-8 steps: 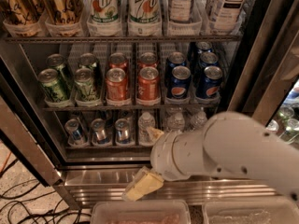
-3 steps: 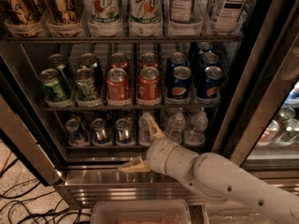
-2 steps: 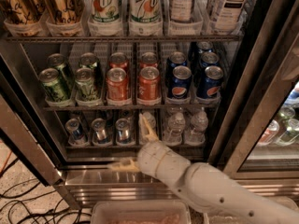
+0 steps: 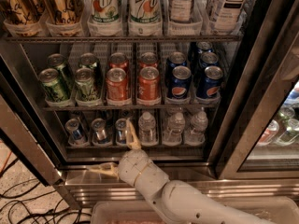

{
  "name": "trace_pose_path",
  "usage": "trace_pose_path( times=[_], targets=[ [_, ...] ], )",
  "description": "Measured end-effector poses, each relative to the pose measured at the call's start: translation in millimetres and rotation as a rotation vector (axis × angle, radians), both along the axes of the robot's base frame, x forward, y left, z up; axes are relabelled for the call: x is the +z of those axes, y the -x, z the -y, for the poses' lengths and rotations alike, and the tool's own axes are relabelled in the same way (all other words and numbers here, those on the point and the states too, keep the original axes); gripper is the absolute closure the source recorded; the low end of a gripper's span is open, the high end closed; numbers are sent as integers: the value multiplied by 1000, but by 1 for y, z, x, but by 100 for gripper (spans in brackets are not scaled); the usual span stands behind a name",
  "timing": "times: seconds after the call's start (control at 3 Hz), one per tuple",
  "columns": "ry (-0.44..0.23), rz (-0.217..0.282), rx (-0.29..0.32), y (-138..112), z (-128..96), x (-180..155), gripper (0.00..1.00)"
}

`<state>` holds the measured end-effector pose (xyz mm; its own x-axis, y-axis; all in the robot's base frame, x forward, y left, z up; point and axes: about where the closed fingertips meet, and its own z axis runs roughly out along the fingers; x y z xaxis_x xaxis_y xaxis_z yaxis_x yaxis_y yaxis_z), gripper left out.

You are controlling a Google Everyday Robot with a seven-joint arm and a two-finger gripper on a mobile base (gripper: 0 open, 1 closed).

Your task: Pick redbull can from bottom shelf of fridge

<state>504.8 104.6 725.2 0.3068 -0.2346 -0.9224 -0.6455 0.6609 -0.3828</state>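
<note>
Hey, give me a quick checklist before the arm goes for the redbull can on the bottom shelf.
1. Fridge door open: ok.
2. Redbull can upright on bottom shelf: ok.
3. Gripper open: ok, low at the shelf front.
4. Can between the fingers: not ok; one stands at its right edge, the other points left, below the shelf.
5. Water bottle clear of the raised finger: cannot tell.

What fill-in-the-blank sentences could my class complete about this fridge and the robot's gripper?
1. The bottom shelf shows ___ slim redbull cans in front, beside the water bottles.
2. The gripper, at the bottom shelf's front edge, is ___.
3. On the shelf above, the Pepsi cans are dark ___.
Missing words: three; open; blue.
</note>
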Motion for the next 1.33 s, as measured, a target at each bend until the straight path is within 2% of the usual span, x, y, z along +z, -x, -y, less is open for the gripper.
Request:
trace_pose_path(
  times=[0.33,0.67,1.0,1.33],
  targets=[
    [-17,-14,-6,-1,1,-5,0],
    [3,0,10,-8,-1,-5,0],
    [7,-58,6,-11,-6,-47,0],
    [-41,-132,63,15,-20,-114,0]
  ],
)
